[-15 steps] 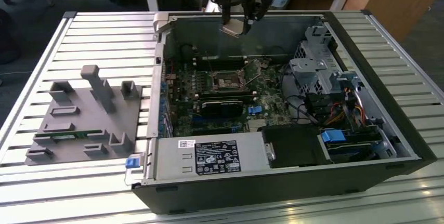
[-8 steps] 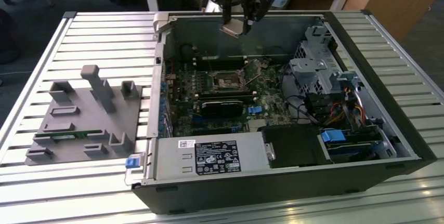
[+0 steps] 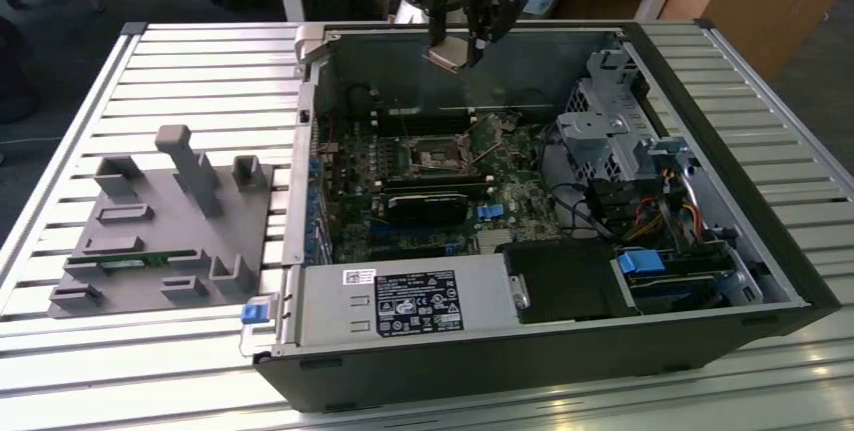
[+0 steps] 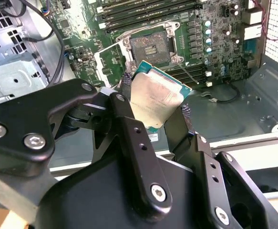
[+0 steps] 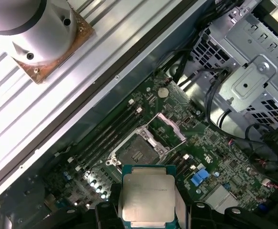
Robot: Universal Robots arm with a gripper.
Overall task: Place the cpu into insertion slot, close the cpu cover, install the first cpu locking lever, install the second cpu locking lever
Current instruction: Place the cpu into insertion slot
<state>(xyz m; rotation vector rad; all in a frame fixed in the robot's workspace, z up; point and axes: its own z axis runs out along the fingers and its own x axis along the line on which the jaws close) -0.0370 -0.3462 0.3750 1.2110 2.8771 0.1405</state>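
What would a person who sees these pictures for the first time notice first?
The gripper holds the cpu above the open computer case. Inside the case lies the empty socket, with the cpu cover raised beside it. A grey holder block lies at the exterior view's left.

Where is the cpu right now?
The cpu is held in the gripper, up by the case's far wall in the exterior view, apart from the empty socket.
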